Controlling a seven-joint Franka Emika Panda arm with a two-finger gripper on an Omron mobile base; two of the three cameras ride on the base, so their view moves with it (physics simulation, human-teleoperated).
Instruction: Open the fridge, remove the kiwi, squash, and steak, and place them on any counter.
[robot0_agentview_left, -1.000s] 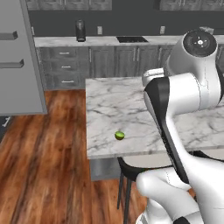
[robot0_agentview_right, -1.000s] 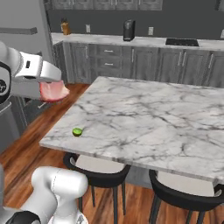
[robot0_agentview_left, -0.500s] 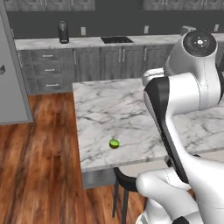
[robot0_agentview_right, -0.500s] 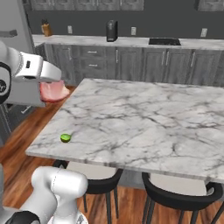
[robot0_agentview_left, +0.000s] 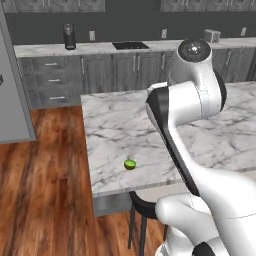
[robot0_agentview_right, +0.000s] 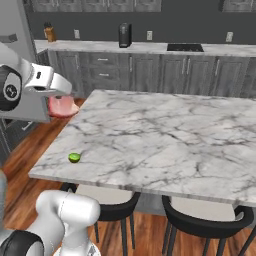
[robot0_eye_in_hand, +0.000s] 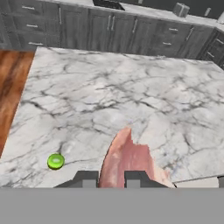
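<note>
My gripper (robot0_eye_in_hand: 110, 178) is shut on the steak (robot0_eye_in_hand: 129, 159), a flat pink-red slab sticking out between the two fingertips. In the right base view the steak (robot0_agentview_right: 62, 106) hangs under the gripper (robot0_agentview_right: 61, 99), just off the left end of the counter (robot0_agentview_right: 165, 135). This counter (robot0_agentview_left: 115, 125) is the marble island. The kiwi (robot0_agentview_left: 130, 164) lies near its front left corner, green face up. In the hand view the kiwi (robot0_eye_in_hand: 55, 161) is left of the steak, on the counter (robot0_eye_in_hand: 131, 87). The fridge (robot0_agentview_left: 11, 100) shows as a grey panel at the far left. The squash is out of view.
Black stools (robot0_agentview_right: 200, 225) (robot0_agentview_left: 145, 210) are tucked under the island's near edge. Behind the island runs a long marble counter with dark drawers, a cooktop (robot0_agentview_right: 185, 47) and a dark canister (robot0_agentview_left: 69, 36). Wood floor (robot0_agentview_left: 45, 190) lies left of the island.
The whole picture has shifted: the base moved, the fridge slid toward the left edge and the island came nearer. The gripper still holds the steak the same way.
</note>
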